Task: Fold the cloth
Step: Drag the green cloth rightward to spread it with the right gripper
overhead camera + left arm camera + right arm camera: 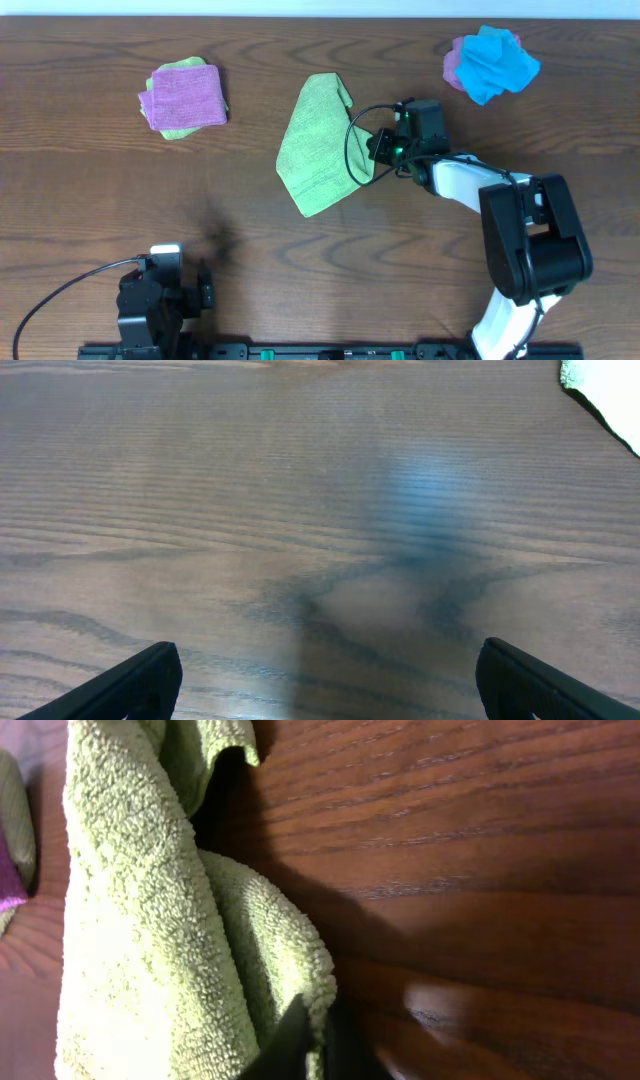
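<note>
A light green cloth [318, 145] lies partly folded in the middle of the table. My right gripper [378, 150] is at its right edge, shut on the cloth's hem. In the right wrist view the green cloth [150, 920] fills the left side, and its edge is pinched between my dark fingers [318, 1045] at the bottom. My left gripper [160, 295] rests at the front left, far from the cloth. In the left wrist view its fingers [330, 680] are wide apart over bare wood, holding nothing.
A folded stack of a purple cloth on a green one [184, 97] sits at the back left. A crumpled blue and purple pile [490, 62] sits at the back right. A corner of something pale [600, 390] shows at the left wrist view's top right.
</note>
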Controlling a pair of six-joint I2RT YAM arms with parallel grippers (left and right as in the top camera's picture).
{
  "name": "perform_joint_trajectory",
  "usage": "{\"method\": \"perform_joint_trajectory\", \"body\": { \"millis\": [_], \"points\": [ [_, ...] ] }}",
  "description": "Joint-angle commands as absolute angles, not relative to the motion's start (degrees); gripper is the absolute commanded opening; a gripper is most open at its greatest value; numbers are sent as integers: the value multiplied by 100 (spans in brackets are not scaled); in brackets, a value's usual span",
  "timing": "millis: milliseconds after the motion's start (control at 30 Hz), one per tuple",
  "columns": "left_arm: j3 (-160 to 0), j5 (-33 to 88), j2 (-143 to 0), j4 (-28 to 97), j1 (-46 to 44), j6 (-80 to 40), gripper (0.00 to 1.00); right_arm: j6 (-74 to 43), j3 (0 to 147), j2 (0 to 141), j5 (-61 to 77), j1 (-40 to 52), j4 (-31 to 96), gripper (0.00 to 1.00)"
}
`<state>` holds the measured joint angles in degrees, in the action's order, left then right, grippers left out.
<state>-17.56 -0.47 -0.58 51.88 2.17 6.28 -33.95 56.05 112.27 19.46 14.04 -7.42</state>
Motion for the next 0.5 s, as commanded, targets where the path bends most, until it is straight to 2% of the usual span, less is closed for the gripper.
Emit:
{"method": "perform_joint_trajectory", "body": {
  "millis": [0,200,467],
  "points": [
    [-1581,-191,-21,5371,207,773,95,-3378,5572,11325,1931,1385,-731,1],
    [-1581,-189,-21,5155,207,770,95,-3374,5572,11019,1629,1385,30,1],
    [-1581,150,-21,4604,207,773,95,-3079,5572,9931,969,1385,1474,1]
  ]
}}
